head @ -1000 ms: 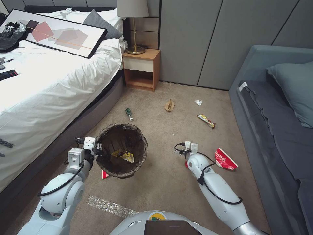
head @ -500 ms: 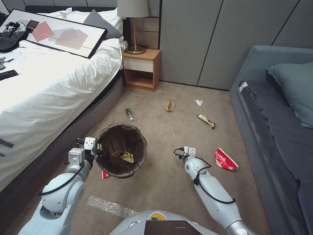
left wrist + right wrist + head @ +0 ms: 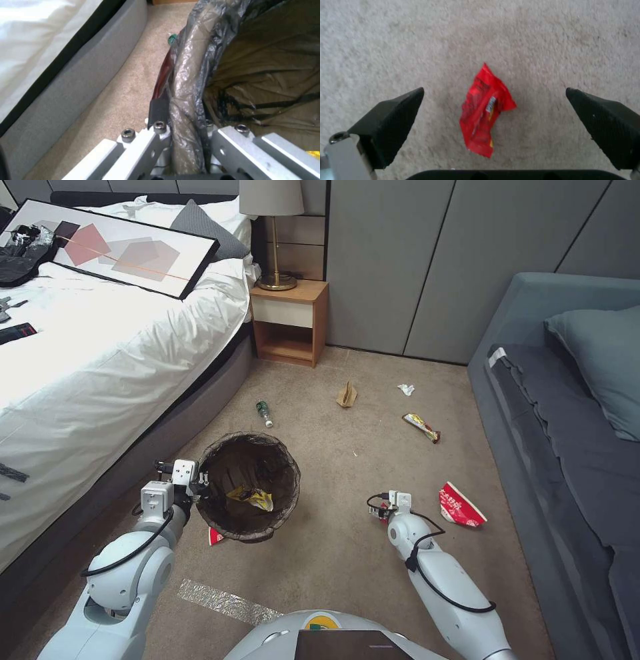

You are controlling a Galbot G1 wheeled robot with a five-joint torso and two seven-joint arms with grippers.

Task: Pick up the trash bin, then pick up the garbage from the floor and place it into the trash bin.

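My left gripper [image 3: 199,485] is shut on the near-left rim of the trash bin [image 3: 248,483], a dark bucket lined with a dark bag. The left wrist view shows the bagged rim [image 3: 186,82] pinched between the jaws of the left gripper [image 3: 185,130]. A yellow wrapper [image 3: 253,499] lies inside the bin. My right gripper [image 3: 381,508] hangs low over the floor [image 3: 333,553], open, pointing down. A small red wrapper [image 3: 485,112] lies on the carpet between the spread fingers of the right gripper [image 3: 494,91], apart from both.
More garbage lies on the carpet: a red-and-white packet [image 3: 460,505], a snack-bar wrapper [image 3: 421,427], a white tissue [image 3: 406,389], a brown paper bag [image 3: 347,395], a small bottle [image 3: 264,413]. A red scrap [image 3: 215,537] peeks from under the bin. Bed [image 3: 100,360] left, sofa [image 3: 567,447] right.
My right arm has drawn back toward me and slightly right, dropping lower over the small red wrapper. The left arm and the bin have stayed still.
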